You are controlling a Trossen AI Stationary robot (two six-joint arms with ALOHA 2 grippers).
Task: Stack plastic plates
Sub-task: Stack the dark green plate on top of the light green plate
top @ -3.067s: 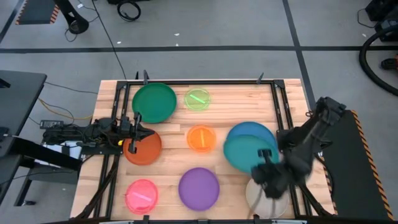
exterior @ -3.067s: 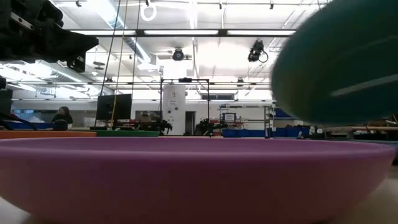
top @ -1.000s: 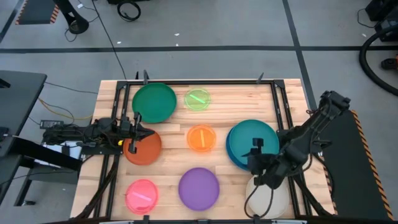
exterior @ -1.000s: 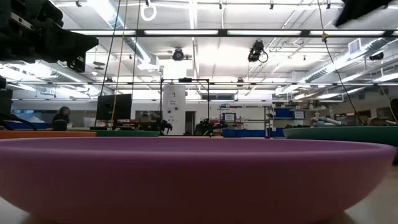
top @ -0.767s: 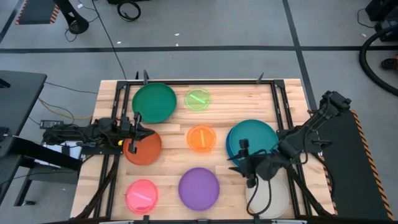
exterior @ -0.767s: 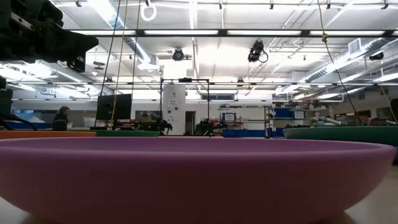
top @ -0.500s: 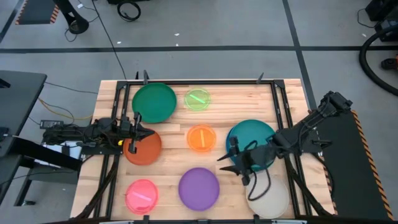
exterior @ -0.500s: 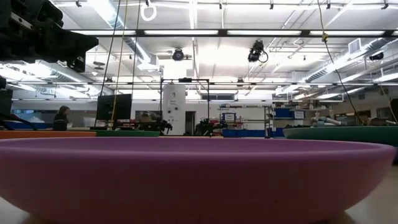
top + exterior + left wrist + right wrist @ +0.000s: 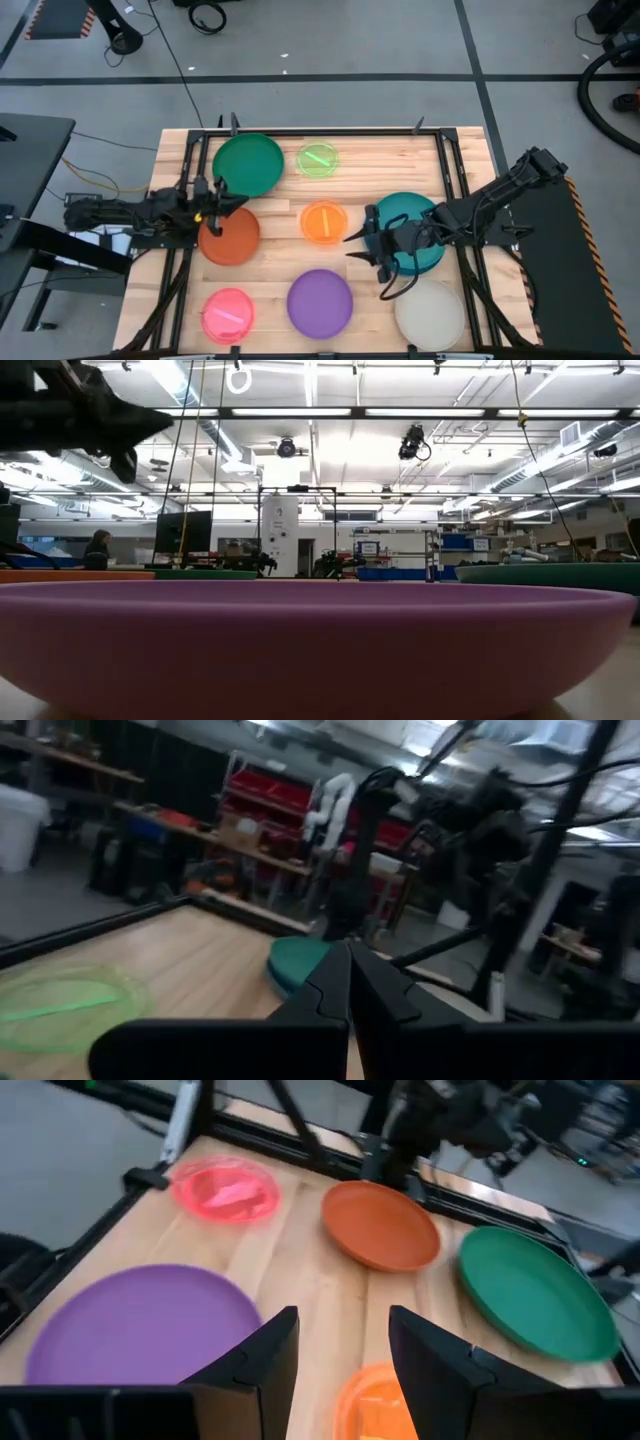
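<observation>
Now the right tool (image 9: 362, 247) hangs spread beside the teal plate (image 9: 412, 232).

We see the round teal plastic plate (image 9: 411, 236), earlier carried aloft, now lying on the round blue plastic plate | our right gripper (image 9: 364, 243), fingers parted, has left the round beige plastic plate (image 9: 430, 313) for beside the small orange plastic plate (image 9: 323, 221); our left gripper (image 9: 222, 197) has shifted slightly

You see the left gripper (image 9: 349, 988) at bottom centre, its jaws pressed together. The lime green plate (image 9: 62, 1007) lies lower left on the wooden surface (image 9: 190, 955); the teal plate (image 9: 296, 961) sits mid-frame, the other arm (image 9: 470, 850) behind it.
</observation>
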